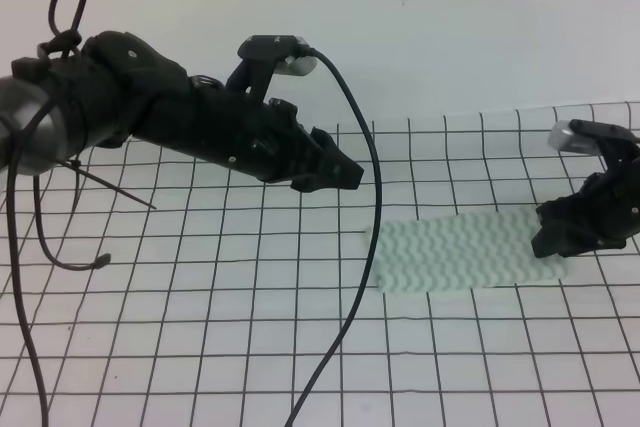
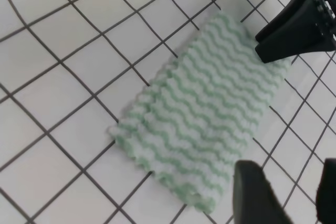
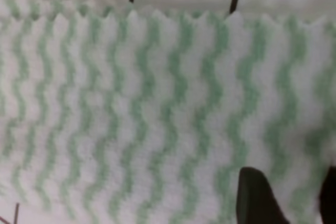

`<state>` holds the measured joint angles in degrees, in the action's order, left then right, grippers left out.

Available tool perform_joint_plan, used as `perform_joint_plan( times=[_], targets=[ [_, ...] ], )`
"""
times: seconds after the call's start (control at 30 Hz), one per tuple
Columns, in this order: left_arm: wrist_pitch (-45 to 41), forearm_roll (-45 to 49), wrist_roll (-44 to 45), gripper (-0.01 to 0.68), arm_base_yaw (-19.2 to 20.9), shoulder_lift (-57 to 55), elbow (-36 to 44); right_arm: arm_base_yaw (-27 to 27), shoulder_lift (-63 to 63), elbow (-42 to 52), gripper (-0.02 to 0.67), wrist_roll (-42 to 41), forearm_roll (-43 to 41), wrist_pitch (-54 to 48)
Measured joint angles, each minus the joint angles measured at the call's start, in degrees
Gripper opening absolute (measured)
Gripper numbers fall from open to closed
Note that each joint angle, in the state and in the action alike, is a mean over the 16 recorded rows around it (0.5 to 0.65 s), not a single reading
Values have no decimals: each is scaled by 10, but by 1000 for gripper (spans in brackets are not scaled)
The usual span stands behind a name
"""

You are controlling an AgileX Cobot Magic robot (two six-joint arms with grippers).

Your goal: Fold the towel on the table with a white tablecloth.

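Bench [image 1: 200, 347] under white gridded tablecloth [image 1: 150, 277], plain white wall behind, folded green-striped towel [image 1: 455, 252] lying flat, right pincer [image 1: 560, 239] spread at its edge, left pincer [image 1: 335, 172] raised, spread.

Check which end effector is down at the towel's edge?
The right end effector, at the towel's right end. The left end effector hangs above the white tablecloth, off the towel.

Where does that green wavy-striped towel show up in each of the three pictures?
Exterior high: the towel lies right of centre on the gridded tablecloth, its right end under the right gripper.
Left wrist: it runs diagonally across the middle, the right gripper at its upper-right end.
Right wrist: it fills nearly the whole picture.
Shared landmark: the tablecloth's black grid lines, which every view shows.
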<state>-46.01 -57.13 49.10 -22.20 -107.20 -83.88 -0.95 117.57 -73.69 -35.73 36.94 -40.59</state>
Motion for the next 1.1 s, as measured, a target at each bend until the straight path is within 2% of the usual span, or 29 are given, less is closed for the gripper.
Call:
perform_joint_plan(
  times=[0.5, 0.77, 1.1],
  targets=[
    [-5, -1, 1, 253, 0, 1, 0, 0, 9, -30, 47, -8, 18, -46],
    [-10, -2, 0, 253, 0, 1, 0, -14, 9, -55, 31, -10, 33, -94],
    [-16, -2, 0, 253, 0, 1, 0, -79, 10, -59, 31, -21, 61, -75]
  ],
)
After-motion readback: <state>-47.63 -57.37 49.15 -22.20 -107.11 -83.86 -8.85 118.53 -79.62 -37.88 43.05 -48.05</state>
